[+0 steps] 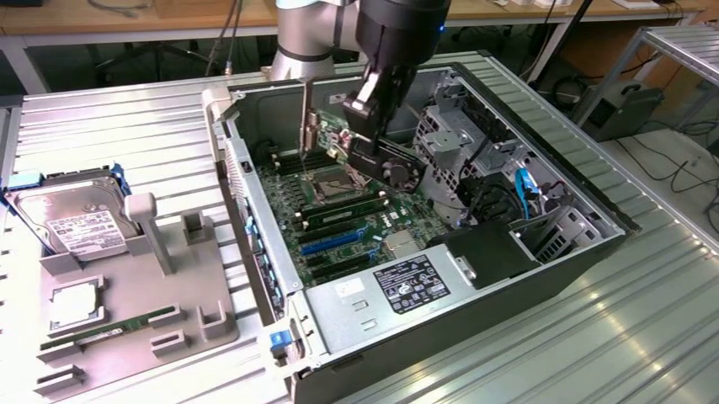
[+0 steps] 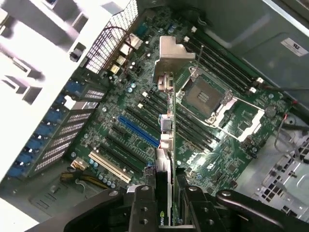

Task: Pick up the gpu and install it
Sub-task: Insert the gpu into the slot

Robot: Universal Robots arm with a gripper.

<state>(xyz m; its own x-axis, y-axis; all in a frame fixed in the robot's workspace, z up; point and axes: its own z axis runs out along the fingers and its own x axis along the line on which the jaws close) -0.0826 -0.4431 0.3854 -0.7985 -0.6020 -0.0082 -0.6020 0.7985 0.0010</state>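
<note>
My gripper (image 1: pixel 365 145) is shut on the gpu (image 1: pixel 396 167) and holds it upright inside the open computer case (image 1: pixel 561 252). The card hangs above the motherboard (image 1: pixel 337 210), its silver end bracket (image 1: pixel 306 126) standing upright on the side of the case's rear wall. In the wrist view the gpu (image 2: pixel 165 140) is seen edge-on between my two black fingers (image 2: pixel 142 208), with the bracket (image 2: pixel 171 55) at its far end. It hovers over the rows of expansion slots, close to the blue slot (image 2: pixel 137 130) and beside the bare CPU socket (image 2: pixel 205 96). Whether its edge touches a slot I cannot tell.
At the exterior view's left a grey fixture tray (image 1: pixel 146 311) carries a silver hard drive (image 1: pixel 73 223) and a green memory stick (image 1: pixel 113 328). Inside the case are a power supply (image 1: pixel 410 282), a metal drive cage (image 1: pixel 450 143) and blue cables (image 1: pixel 528 189).
</note>
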